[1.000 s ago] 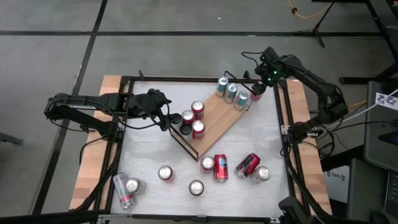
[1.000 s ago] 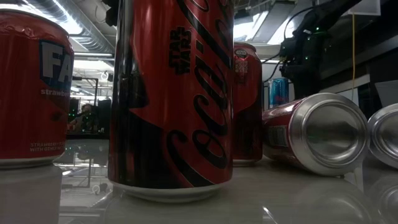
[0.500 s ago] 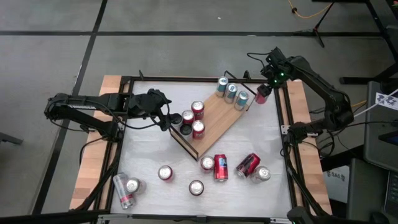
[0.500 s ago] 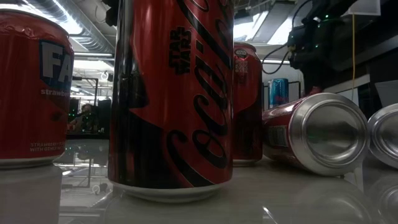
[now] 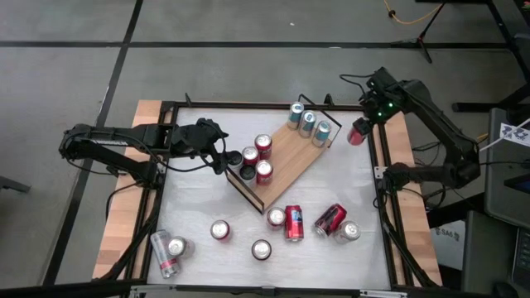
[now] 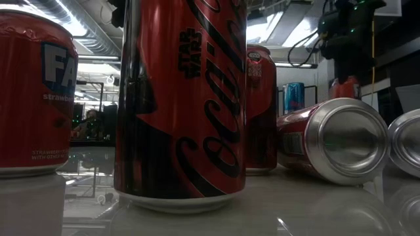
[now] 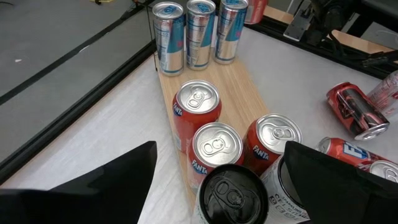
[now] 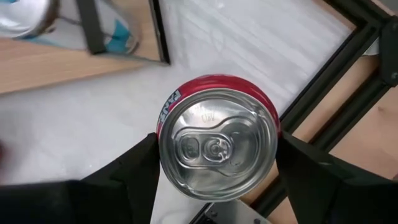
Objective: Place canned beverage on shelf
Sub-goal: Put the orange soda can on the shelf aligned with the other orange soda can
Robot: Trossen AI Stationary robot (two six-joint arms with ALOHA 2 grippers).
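The shelf [image 5: 286, 157] lies flat on the white tabletop [image 5: 348, 182], its long axis running on a diagonal from the near-left toward the far-right corner of the table, with a thin black wire rail at each end. At the shelf's far-right end three slim silver-and-blue cans [image 5: 308, 122] stand upright in a row along the rail; toward its near-left end stand three red cans [image 5: 262, 146] and two black-topped cans [image 5: 247, 173], all upright with their tops facing up. The right gripper [image 5: 358, 132] sits just off the shelf's far-right end, beyond the rail and close to the table's black frame, and its fingers are closed on the sides of a red can [image 8: 217, 144]. That can is upright, its long axis vertical and its silver pull-tab top pointing up at the wrist camera; it is beside the shelf and not on the board. The left gripper [image 5: 222, 157] waits at the shelf's near-left end, its jaws spread wide and holding nothing, with the black-topped cans just ahead of them. Off the shelf's near long edge, more red cans are scattered on the tabletop: several upright, and a few lying on their sides, among them a tipped red can [image 5: 330, 219] with its long axis flat on the table.
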